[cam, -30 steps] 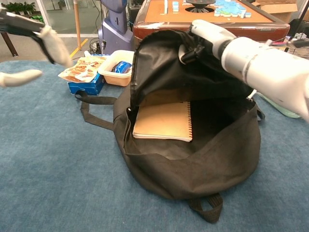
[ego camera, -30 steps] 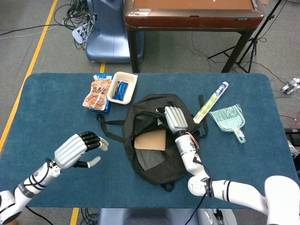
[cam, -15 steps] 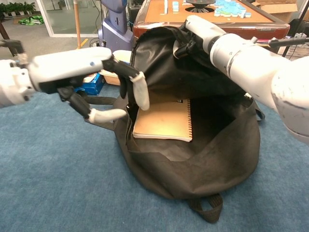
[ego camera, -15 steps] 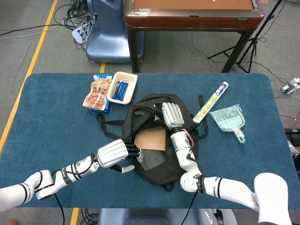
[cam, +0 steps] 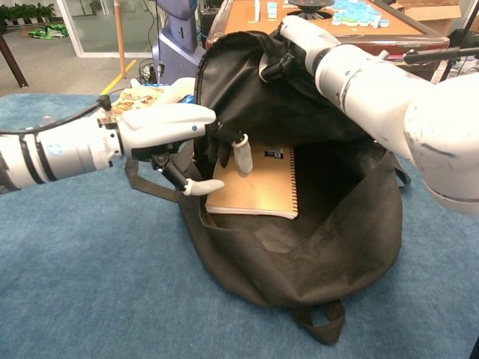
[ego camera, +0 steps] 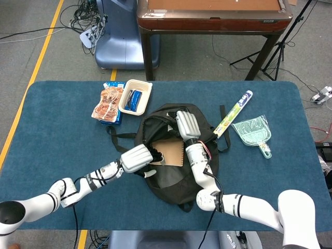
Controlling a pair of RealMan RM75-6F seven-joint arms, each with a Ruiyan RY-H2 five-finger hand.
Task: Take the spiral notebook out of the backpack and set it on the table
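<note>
Surface: blue felt tabletop (ego camera: 62, 119), grey floor and a wooden-topped table beyond it.
Backpack: black backpack (cam: 322, 247) lies flat, mouth open toward the chest camera.
Right robot hand: right robot hand (ego camera: 187, 123) grips the upper flap of the backpack and lifts it, so the opening stands tall. Fingers are closed on fabric.
Left robot hand: left robot hand (cam: 168, 127) sits at the mouth of the backpack with fingers spread and curved, holding nothing. Fingertips (cam: 241, 158) hover over the near-left corner of the notebook; contact cannot be confirmed.
Notebook: spiral notebook (cam: 254, 183) lies flat inside the backpack, brown cover up, just under and beyond the left robot hand, below the right robot hand. Spiral edge faces away from the left robot hand.
Step in hand: reaching in for the grasp, judged from the pose; notebook not yet gripped.
How to do it well: slide the thumb under the near edge and fingers over the cover, pinching the free edge, not the spiral. Keep the flap raised so the bag lip does not snag the cover on the way out.
Risk: thin, flat cover may slip; loose fabric may get pinched with it.
Clutter: snack packet (ego camera: 107, 105), tray (ego camera: 135, 96), green dustpan (ego camera: 253, 130), all well apart from both hands.
</note>
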